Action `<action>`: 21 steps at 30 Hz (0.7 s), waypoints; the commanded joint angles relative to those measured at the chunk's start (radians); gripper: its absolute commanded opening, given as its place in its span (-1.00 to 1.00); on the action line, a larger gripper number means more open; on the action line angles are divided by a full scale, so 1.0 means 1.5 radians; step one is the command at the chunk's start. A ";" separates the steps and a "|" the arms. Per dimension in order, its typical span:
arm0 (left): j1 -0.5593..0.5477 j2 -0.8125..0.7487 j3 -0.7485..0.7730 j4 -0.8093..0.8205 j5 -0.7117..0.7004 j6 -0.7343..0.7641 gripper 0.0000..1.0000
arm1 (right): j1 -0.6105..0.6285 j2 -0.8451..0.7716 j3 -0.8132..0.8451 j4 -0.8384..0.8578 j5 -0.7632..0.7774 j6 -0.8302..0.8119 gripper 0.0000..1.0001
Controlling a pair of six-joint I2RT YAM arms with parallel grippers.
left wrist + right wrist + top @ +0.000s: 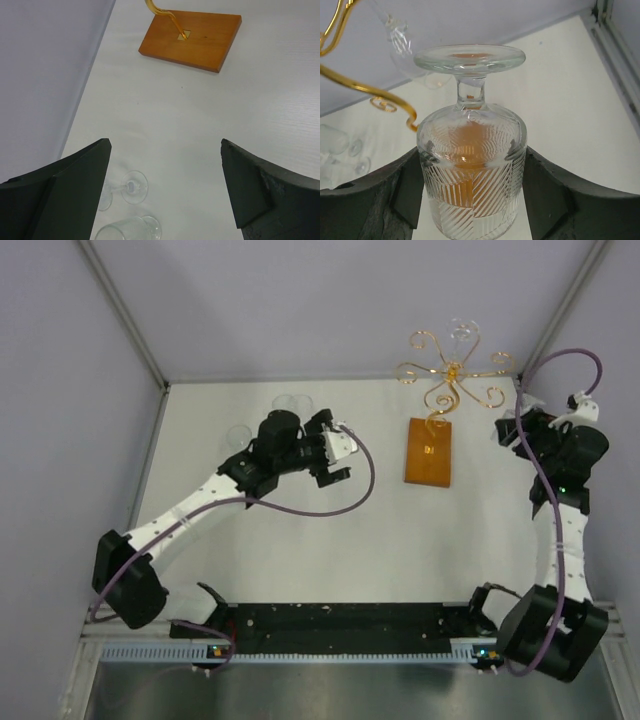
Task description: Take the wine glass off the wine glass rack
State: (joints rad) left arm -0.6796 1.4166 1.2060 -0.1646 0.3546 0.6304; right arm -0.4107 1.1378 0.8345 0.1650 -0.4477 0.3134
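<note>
One wine glass (470, 170), right jaws clamped

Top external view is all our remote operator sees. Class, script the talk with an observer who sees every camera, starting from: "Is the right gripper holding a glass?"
Observer: Yes. The right wrist view shows the right gripper shut on a wine glass, which is upside down with a finger on each side of its bowl.
Operator: Is its stem hooked on the rack?
Observer: The stem looks free. A curl of the wine glass rack ends beside the bowl; I cannot tell if it touches.
Operator: And the left gripper?
Observer: The left gripper is open and empty, with two glasses on the table close by.
</note>
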 commanded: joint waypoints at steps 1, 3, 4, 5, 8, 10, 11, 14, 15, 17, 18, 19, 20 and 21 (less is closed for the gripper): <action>0.000 -0.108 -0.098 0.105 0.022 -0.017 0.89 | 0.000 -0.148 -0.024 -0.254 0.005 0.087 -1.00; -0.004 -0.140 -0.142 0.142 0.028 -0.038 0.86 | 0.000 -0.183 -0.028 -0.333 -0.006 0.102 -1.00; -0.012 -0.153 -0.160 0.151 0.027 -0.042 0.85 | 0.000 -0.188 -0.025 -0.365 -0.016 0.112 -1.00; -0.021 -0.158 -0.171 0.158 0.027 -0.042 0.83 | 0.000 -0.188 -0.023 -0.389 -0.027 0.119 -1.00; -0.052 -0.158 -0.198 0.186 0.043 -0.051 0.77 | 0.000 -0.189 -0.034 -0.410 -0.062 0.154 -1.00; -0.087 -0.142 -0.203 0.206 0.050 -0.062 0.74 | -0.001 -0.187 -0.055 -0.397 -0.102 0.196 -1.00; -0.103 -0.131 -0.205 0.221 0.051 -0.066 0.72 | -0.001 -0.185 -0.071 -0.381 -0.126 0.219 -1.00; -0.162 -0.084 -0.204 0.274 0.008 -0.097 0.62 | -0.001 -0.189 -0.124 -0.346 -0.156 0.284 -1.00; -0.182 -0.062 -0.202 0.295 -0.009 -0.109 0.60 | -0.001 -0.189 -0.138 -0.338 -0.160 0.303 -1.00; -0.218 -0.019 -0.193 0.336 -0.046 -0.108 0.54 | -0.001 -0.189 -0.184 -0.303 -0.195 0.350 -1.00; -0.232 0.003 -0.185 0.355 -0.058 -0.105 0.52 | -0.001 -0.185 -0.200 -0.288 -0.211 0.370 -1.00; -0.243 0.037 -0.174 0.372 -0.066 -0.100 0.49 | -0.001 -0.182 -0.220 -0.272 -0.224 0.400 -1.00; -0.252 0.063 -0.161 0.395 -0.073 -0.095 0.46 | -0.001 -0.170 -0.241 -0.250 -0.243 0.427 -1.00; -0.260 0.083 -0.148 0.413 -0.078 -0.089 0.43 | -0.001 -0.153 -0.259 -0.220 -0.262 0.461 -1.00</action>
State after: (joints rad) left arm -1.0214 1.4300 0.9150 0.2653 0.3134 0.4995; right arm -0.4107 0.8700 0.5083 -0.3626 -0.6880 0.7891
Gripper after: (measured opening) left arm 0.739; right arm 0.672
